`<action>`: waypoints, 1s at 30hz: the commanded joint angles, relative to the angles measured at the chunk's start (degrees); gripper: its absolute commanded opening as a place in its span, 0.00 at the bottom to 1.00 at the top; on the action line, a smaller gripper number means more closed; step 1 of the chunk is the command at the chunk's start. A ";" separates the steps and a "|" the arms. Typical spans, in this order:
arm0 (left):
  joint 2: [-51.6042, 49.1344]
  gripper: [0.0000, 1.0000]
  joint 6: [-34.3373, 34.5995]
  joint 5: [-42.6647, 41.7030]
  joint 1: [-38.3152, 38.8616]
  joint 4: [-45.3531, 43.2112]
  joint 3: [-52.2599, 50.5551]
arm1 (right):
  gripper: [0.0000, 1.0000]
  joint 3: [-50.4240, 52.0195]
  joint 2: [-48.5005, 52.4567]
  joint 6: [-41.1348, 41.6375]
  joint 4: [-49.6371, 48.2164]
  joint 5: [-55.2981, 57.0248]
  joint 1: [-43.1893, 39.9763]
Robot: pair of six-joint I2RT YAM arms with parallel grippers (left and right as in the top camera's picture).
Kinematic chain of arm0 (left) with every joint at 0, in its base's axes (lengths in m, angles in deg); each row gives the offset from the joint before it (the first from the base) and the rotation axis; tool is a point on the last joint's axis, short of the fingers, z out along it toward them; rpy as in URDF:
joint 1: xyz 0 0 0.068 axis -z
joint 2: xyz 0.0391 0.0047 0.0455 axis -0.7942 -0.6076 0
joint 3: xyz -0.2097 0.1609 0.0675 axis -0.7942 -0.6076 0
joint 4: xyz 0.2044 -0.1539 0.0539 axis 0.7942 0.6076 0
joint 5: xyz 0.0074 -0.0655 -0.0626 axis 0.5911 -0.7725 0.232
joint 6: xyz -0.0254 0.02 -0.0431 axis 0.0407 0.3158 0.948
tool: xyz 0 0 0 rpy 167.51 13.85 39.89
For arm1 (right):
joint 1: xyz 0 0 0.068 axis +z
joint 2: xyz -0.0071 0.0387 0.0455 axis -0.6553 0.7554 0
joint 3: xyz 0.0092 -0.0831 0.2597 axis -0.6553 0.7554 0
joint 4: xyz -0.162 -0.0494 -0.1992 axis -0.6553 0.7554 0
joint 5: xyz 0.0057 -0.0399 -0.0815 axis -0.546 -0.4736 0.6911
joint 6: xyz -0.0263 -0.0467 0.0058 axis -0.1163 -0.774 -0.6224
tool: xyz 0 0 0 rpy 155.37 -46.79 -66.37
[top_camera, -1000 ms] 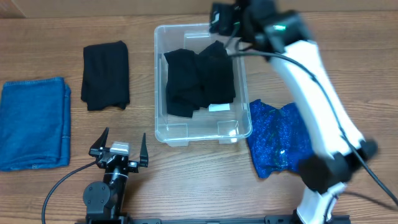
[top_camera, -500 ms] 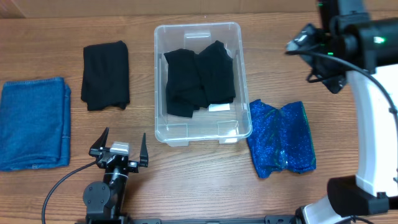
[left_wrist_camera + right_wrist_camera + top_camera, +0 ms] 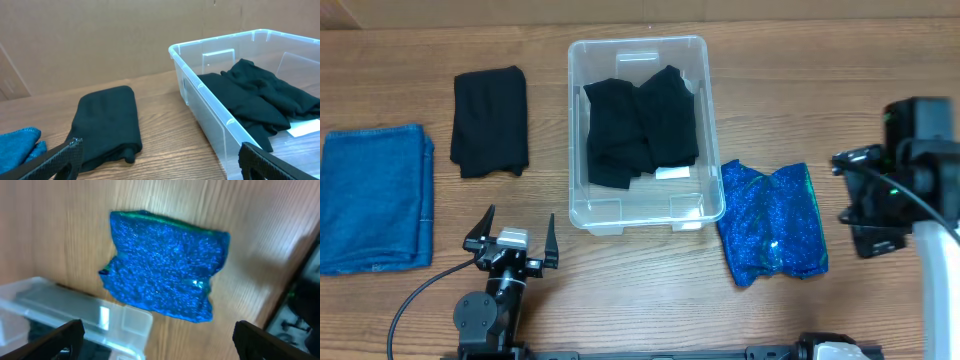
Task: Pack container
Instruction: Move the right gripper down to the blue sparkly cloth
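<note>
Black folded cloth (image 3: 640,130) is lying inside the clear rectangular plastic container (image 3: 636,42) on the wooden bench (image 3: 770,120), while the left gripper (image 3: 518,222) and right gripper (image 3: 156,327) are gaping released, empty.

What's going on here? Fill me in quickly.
Clothes are being packed into the clear container. A black garment already lies inside. The right tool hovers open and empty over the sparkly blue cloth beside it. The left tool is open, holding nothing; a folded black cloth and blue denim lie outside.
</note>
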 commanded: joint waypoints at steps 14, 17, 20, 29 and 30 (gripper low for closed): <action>0.33 1.00 -0.42 0.00 -0.31 0.07 -0.20 | 1.00 46.42 -2.78 6.45 -30.27 -16.20 1.11; 0.33 1.00 -0.42 -0.02 -0.31 0.07 -0.20 | 1.00 50.56 -2.78 6.38 -38.80 -18.45 1.14; 0.33 1.00 -0.42 0.00 -0.31 0.07 -0.20 | 1.00 51.78 -2.32 6.38 -42.51 -18.21 1.14; 0.33 1.00 -0.42 0.00 -0.31 0.07 -0.20 | 1.00 51.78 5.49 6.40 -51.08 -15.96 1.11; 0.33 1.00 -0.42 0.00 -0.31 0.07 -0.20 | 1.00 51.78 6.60 6.38 -52.92 -15.56 1.11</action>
